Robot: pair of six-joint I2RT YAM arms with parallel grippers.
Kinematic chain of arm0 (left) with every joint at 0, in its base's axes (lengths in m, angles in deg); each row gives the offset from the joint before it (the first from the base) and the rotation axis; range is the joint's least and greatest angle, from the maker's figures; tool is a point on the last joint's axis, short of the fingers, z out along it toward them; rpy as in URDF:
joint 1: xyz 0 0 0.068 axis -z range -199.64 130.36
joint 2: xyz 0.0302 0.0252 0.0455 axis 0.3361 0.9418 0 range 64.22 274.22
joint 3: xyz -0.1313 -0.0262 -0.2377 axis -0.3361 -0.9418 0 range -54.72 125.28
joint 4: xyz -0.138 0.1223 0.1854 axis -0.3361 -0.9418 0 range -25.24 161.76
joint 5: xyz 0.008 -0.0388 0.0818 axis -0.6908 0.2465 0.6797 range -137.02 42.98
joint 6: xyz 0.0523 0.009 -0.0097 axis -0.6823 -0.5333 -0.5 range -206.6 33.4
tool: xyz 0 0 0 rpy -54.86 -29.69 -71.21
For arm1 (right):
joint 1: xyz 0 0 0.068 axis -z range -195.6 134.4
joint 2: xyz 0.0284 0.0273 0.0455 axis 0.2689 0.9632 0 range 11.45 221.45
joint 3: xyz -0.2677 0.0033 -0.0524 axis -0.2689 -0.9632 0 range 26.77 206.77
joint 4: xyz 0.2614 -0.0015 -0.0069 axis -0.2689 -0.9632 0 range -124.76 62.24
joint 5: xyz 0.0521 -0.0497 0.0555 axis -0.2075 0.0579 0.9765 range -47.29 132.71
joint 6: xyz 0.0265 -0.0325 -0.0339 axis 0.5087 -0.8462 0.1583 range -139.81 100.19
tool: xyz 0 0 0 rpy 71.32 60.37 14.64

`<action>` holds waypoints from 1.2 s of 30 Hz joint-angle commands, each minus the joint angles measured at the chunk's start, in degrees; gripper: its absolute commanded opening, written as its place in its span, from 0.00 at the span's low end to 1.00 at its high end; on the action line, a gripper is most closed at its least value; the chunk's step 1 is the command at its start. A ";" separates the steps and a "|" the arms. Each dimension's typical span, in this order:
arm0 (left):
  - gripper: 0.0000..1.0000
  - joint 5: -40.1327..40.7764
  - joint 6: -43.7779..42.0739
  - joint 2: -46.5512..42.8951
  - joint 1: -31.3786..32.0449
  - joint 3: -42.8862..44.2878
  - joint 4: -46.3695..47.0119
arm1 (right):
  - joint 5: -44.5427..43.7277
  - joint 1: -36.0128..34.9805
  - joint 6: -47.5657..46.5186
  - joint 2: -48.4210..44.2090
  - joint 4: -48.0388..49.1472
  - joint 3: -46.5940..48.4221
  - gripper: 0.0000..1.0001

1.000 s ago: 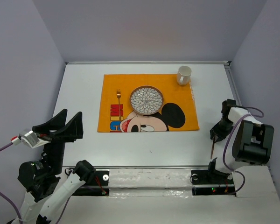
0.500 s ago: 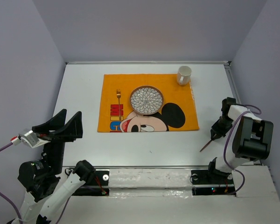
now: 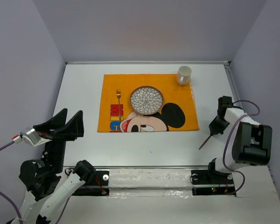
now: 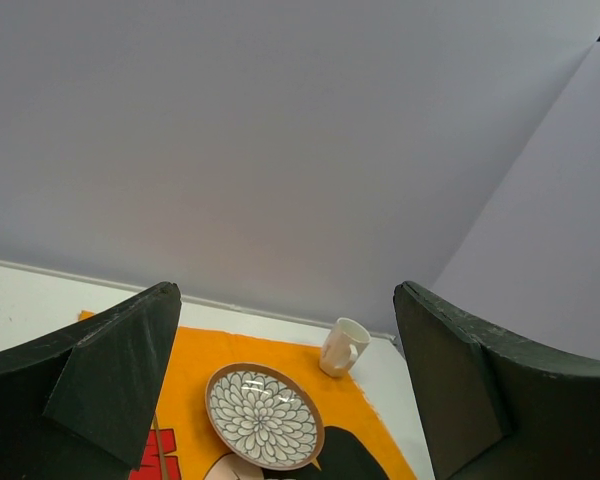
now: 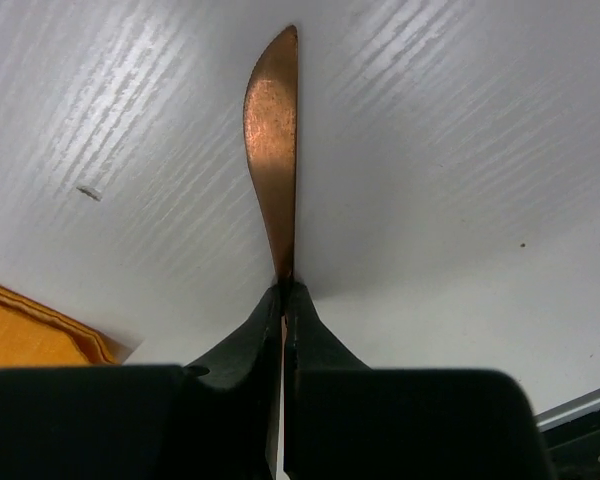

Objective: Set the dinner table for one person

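Dinner table [image 3: 84, 93]: plain matte white rectangle, fills the floor of the booth, long axis looks left-right from the top camera. Grey walls [image 3: 144, 28] on the left, far and right sides. Orange Mickey mat [image 3: 177, 91] lies flat at the far centre, long side left-right. On it are a patterned plate [image 3: 146, 100] and a fork [image 3: 118, 98] just left of the plate, with a white mug [image 3: 184, 74] at the far-right corner. Left gripper [image 3: 72, 114] is raised over the near-left, fingers spread wide, nothing held. Right gripper [image 5: 283, 292], right of the mat, is pinching a copper knife [image 5: 272, 130] near its middle. The blade angles near-left; can't tell if the tip touches the table.
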 commanded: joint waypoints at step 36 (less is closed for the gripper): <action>0.99 1.92 -2.17 10.11 -3.34 -0.77 2.50 | 17.92 -28.29 -21.21 11.01 13.76 28.99 0.00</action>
